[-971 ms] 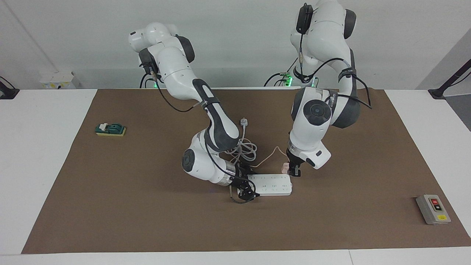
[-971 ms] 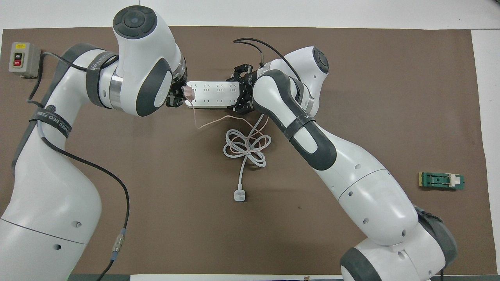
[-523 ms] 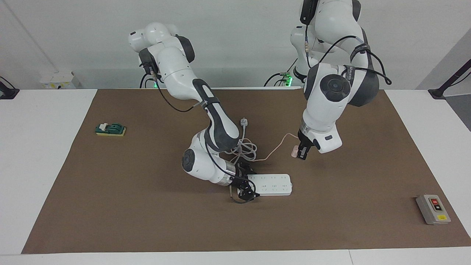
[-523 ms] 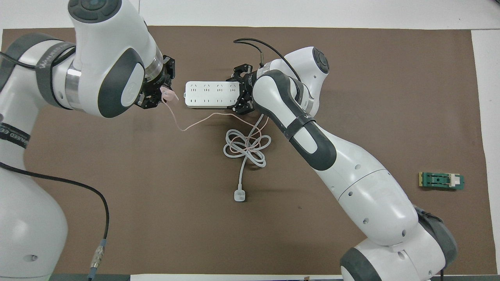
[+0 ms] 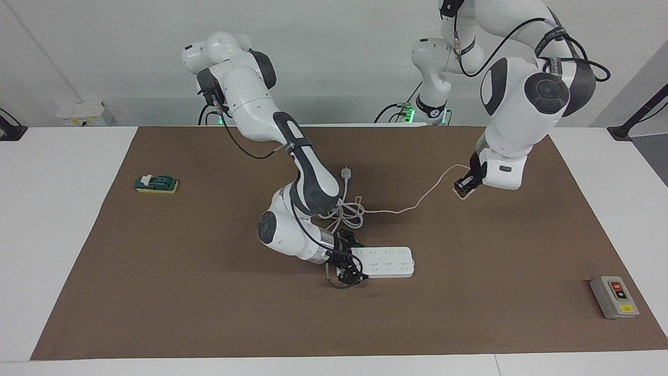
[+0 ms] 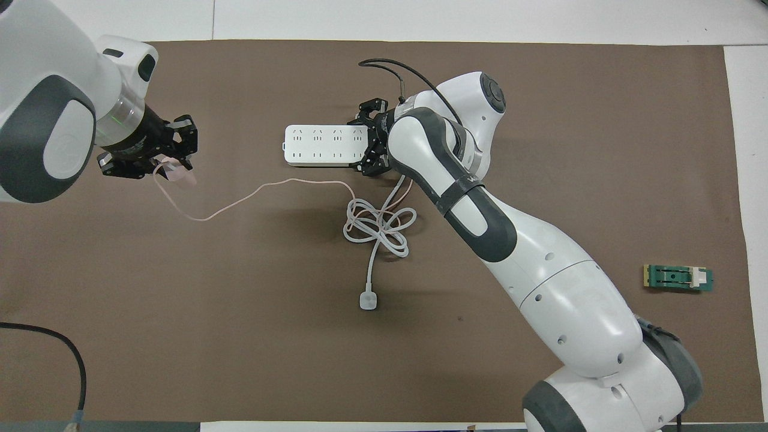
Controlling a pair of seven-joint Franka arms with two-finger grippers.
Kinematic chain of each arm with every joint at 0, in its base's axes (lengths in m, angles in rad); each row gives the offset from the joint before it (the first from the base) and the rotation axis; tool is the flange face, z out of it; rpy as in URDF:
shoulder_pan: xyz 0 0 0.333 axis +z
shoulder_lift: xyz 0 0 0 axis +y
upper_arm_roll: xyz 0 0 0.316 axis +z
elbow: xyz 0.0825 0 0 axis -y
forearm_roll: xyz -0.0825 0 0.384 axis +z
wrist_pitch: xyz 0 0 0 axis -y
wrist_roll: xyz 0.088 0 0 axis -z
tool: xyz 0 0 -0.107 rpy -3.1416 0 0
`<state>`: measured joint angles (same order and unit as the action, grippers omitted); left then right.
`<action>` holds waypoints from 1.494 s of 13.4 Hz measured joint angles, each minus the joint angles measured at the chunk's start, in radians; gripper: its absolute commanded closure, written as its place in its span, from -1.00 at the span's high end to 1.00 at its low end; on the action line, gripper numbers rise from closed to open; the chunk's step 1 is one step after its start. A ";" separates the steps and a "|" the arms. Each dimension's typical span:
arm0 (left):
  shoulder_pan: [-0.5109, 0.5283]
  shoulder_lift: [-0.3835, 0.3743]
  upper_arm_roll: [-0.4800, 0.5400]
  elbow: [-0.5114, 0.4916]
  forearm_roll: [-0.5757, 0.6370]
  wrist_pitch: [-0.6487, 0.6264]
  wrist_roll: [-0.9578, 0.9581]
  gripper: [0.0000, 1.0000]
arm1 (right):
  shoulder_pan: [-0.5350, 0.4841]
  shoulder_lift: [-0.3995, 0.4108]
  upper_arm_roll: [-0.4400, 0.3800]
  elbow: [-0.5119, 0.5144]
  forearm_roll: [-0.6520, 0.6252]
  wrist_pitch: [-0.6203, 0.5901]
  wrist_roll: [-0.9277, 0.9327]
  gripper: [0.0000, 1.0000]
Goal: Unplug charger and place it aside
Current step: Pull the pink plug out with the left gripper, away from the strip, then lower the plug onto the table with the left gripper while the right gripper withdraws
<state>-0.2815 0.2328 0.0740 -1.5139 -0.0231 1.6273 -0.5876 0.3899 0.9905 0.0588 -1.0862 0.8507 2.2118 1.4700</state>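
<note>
A: Item one, largest? 
B: Counter (image 5: 68, 235) with brown mat (image 5: 209, 313); white power strip (image 5: 389, 261) on it, one end clamped by right pincer (image 5: 350, 267).

A: Smaller items? 
B: Left pincer (image 5: 463, 188), raised over the mat toward the left arm's end, pinching the pink charger (image 6: 179, 174); thin cable (image 5: 412, 204) trailing to the coiled white cord (image 6: 378, 227).

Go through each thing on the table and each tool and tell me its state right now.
charger: unplugged, held in the air by the left tool
power strip: flat on the mat, sockets empty
right tool: clamped on the power strip's end
white cord: coiled, plug lying loose
</note>
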 measured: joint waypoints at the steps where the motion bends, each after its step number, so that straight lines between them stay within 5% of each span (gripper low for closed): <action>1: 0.035 -0.056 0.000 -0.081 -0.005 0.033 0.126 -1.00 | 0.014 0.005 0.000 -0.002 0.000 0.038 -0.001 1.00; 8: 0.159 -0.166 0.000 -0.387 -0.040 0.248 0.544 -1.00 | 0.002 -0.053 -0.008 -0.021 0.000 0.014 -0.001 1.00; 14: 0.244 -0.228 0.001 -0.573 -0.098 0.383 0.747 -1.00 | -0.039 -0.309 -0.102 -0.183 -0.028 -0.102 -0.002 1.00; 20: 0.295 -0.228 0.001 -0.708 -0.206 0.523 0.931 -1.00 | -0.087 -0.475 -0.188 -0.212 -0.161 -0.284 -0.100 1.00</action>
<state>0.0138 0.0044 0.0751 -2.2219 -0.2289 2.1506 0.3430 0.3029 0.5151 -0.1289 -1.2978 0.6900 1.9277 1.3700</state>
